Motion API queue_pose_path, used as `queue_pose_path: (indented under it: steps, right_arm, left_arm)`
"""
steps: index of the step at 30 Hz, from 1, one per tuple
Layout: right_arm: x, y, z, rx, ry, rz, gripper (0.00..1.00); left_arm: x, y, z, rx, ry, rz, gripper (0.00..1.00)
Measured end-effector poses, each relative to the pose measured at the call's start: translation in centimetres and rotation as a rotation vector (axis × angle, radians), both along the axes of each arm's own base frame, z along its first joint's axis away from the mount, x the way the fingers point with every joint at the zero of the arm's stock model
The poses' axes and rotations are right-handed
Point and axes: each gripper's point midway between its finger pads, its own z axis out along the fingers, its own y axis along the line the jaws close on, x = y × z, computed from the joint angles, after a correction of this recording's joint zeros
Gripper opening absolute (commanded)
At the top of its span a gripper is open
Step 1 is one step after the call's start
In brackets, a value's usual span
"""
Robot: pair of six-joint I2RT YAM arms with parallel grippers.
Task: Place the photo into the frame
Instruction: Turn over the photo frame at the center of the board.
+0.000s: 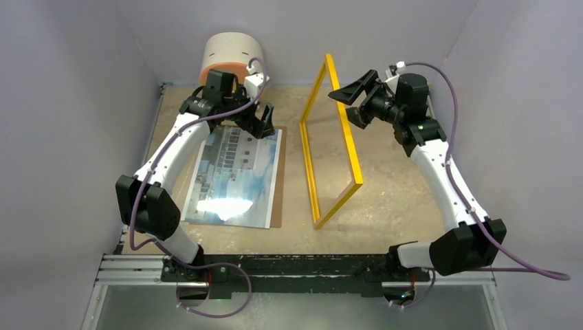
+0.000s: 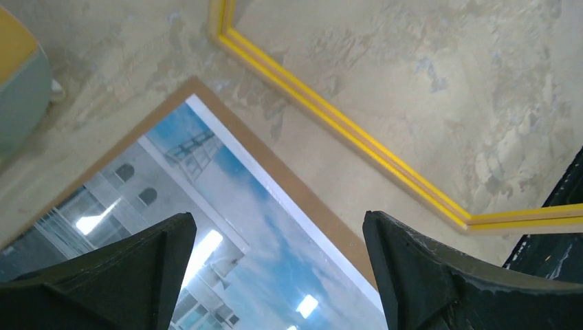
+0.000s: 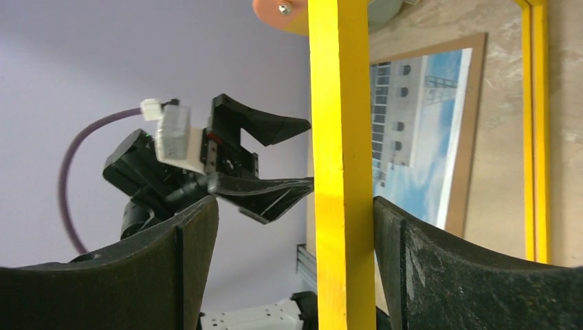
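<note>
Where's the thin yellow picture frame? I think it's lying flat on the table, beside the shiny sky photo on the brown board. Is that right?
Not flat. The top external view shows the thin yellow rectangular frame standing tilted on one long edge on the table, beside the glossy sky-and-building photo on the brown hardboard sheet.

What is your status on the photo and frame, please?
Left tool open, over far end of photo. Right tool open, straddling raised bar of frame. Frame tilted up on one long edge beside photo. Photo flat on board, nothing on it.
</note>
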Motion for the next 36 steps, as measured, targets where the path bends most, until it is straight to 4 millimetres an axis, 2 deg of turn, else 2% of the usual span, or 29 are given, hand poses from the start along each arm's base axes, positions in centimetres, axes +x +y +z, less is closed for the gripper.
queue_pose_path:
  steps: [5,8,12,16,18,20,27,36]
  right_arm:
    - [-0.3,-0.6,-0.6,-0.126,0.009,0.022,0.73]
    - [-0.7,-1.3,-1.5,-0.202,0.019,0.019,0.69]
    - [-1.1,-3.0,-4.2,-0.333,0.069,-0.013,0.66]
    - [-1.5,-4.8,-6.2,-0.451,0.107,-0.047,0.59]
    - [-1.8,-5.5,-7.0,-0.500,0.109,-0.052,0.52]
    - [-2.1,-6.0,-7.8,-0.541,0.115,-0.050,0.47]
    - [-3.2,-8.0,-12.1,-0.709,0.169,-0.008,0.39]
    - [-3.4,-8.7,-17.5,-0.806,0.264,0.069,0.39]
  left_arm:
    - [-0.9,1.5,-5.7,0.090,0.088,0.045,1.00]
    - [-1.2,2.0,-7.8,0.142,0.103,0.056,1.00]
    - [-2.0,1.6,-9.9,0.196,0.105,0.041,1.00]
    - [-2.3,0.7,-11.1,0.234,0.103,0.008,1.00]
    - [-2.4,0.5,-11.5,0.244,0.106,-0.002,1.00]
    - [-2.3,0.6,-11.9,0.260,0.106,-0.005,1.00]
    - [-2.1,1.7,-12.6,0.321,0.094,0.006,1.00]
    - [-2.6,2.9,-13.8,0.387,0.108,0.008,1.00]
